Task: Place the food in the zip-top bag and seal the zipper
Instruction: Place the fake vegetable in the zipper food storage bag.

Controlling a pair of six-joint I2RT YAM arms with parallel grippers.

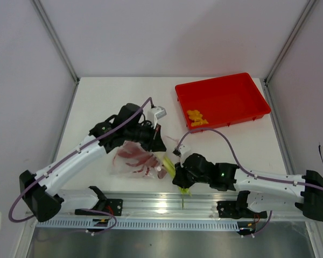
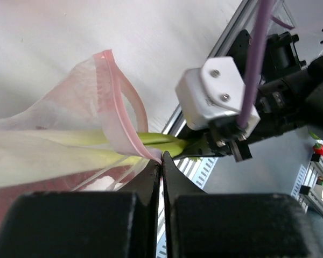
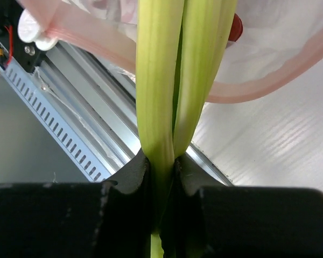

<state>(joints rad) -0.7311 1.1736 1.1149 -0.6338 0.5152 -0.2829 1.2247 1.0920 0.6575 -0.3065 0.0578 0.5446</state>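
Seen from above, a white table (image 1: 113, 102) fills the middle of the frame between pale walls, with a metal rail (image 1: 167, 204) along its lower edge. The left arm (image 1: 75, 156) reaches up and right from the lower left corner, and the right arm (image 1: 264, 180) stretches leftward from the lower right. They meet just below centre.

A red tray (image 1: 222, 80) sits at the upper right, well apart from both arms.

The zip-top bag (image 1: 134, 158) lies crumpled at centre left, its mouth turned toward the right. The left gripper (image 1: 158, 143) is at the mouth's upper edge. In the left wrist view its fingers (image 2: 151, 177) are pressed together on the bag's rim at lower centre.

The leafy stalk (image 1: 169, 167) runs from inside the bag's mouth down and right toward the rail. It is clamped between the closed fingers of the right gripper (image 1: 180, 181), and its pale-green lengths fill the centre of the right wrist view (image 3: 161, 80). Part of it shows through the plastic at the left of the left wrist view.

The dark red spiky piece (image 1: 137, 161) lies inside the bag. The yellow-orange pieces (image 1: 196, 118) are clustered in the tray's lower left corner.

The zipper (image 2: 121, 115), a thin pink strip, stands open in a loop around the stalk.
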